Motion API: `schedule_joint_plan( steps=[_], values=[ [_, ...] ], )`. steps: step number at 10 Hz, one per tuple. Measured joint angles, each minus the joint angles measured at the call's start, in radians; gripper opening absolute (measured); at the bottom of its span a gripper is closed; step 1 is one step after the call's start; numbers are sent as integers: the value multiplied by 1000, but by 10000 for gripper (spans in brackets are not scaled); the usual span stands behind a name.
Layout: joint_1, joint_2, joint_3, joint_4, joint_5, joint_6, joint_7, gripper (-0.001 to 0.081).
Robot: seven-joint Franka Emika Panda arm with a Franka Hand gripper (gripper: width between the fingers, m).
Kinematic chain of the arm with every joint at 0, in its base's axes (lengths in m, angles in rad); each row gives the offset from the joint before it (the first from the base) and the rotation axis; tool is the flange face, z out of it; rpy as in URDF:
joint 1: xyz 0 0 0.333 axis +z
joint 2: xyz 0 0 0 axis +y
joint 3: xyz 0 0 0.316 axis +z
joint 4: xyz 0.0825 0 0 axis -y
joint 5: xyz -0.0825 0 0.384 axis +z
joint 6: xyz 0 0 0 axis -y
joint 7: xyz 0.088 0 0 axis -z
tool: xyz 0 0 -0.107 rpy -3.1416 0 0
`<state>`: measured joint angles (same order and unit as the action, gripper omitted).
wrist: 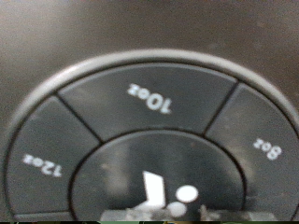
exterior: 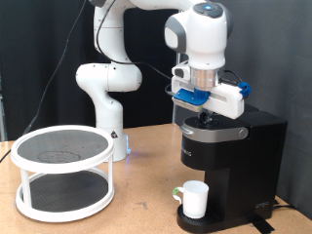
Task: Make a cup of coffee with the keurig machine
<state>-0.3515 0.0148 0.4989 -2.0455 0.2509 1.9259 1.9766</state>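
The black keurig machine [exterior: 232, 148] stands at the exterior view's right. The white cup [exterior: 193, 199] sits on its drip tray under the spout, handle to the exterior view's left. My gripper [exterior: 207, 115] points straight down onto the machine's top. The wrist view is filled with the machine's round button panel: a 10oz button [wrist: 154, 98], a 12oz button [wrist: 42, 163], an 8oz button [wrist: 266, 145] and a centre button [wrist: 131, 177] with a lit white mark. My gripper [wrist: 173, 211] shows at the frame's edge, fingertips together, right over the centre button.
A white two-tier round rack [exterior: 63, 171] with dark mesh shelves stands at the exterior view's left. The arm's white base [exterior: 102, 93] is behind it. A black curtain forms the background.
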Motion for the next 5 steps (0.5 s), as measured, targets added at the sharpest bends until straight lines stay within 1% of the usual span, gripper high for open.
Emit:
schedule_joint_plan(
  steps=[2, 4, 5],
  values=[
    [-8, -53, -15, -40, 65, 42, -77, 0],
    [-13, -113, -33, -61, 105, 40, -113, 0],
    [-14, -137, -39, -63, 108, 18, -112, 0]
  ],
)
